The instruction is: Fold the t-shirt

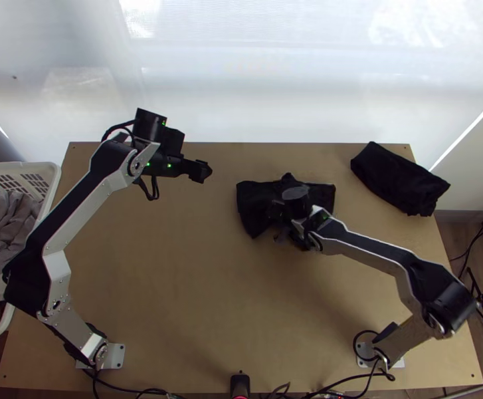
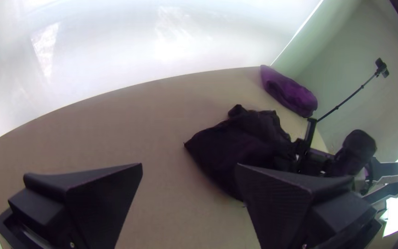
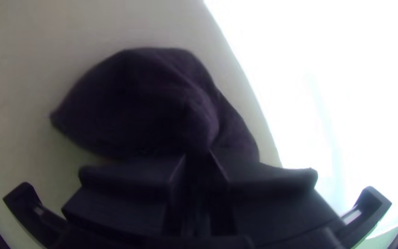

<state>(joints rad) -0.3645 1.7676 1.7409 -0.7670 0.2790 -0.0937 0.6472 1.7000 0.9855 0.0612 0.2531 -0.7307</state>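
The black t-shirt (image 1: pixel 253 205) lies bunched near the table's centre, with a pointed corner toward the left arm. My right gripper (image 1: pixel 294 207) is over its middle, and the arm hides part of the cloth. In the right wrist view the fingers of my right gripper (image 3: pixel 198 159) are close together, shut on a raised fold of the t-shirt (image 3: pixel 139 101). My left gripper (image 1: pixel 200 171) hangs over the table's back left part, apart from the cloth. Seen from its wrist, the left gripper (image 2: pixel 189 167) is open with nothing held; beyond it lies the t-shirt (image 2: pixel 240 143).
A dark folded cloth bundle (image 1: pixel 400 179) lies at the table's back right corner. A white basket (image 1: pixel 54 174) with grey and dark clothes stands beyond the left edge. Bare tabletop (image 1: pixel 194 279) stretches between the arms. A pale, bright sheet (image 1: pixel 254 86) hangs behind the table.
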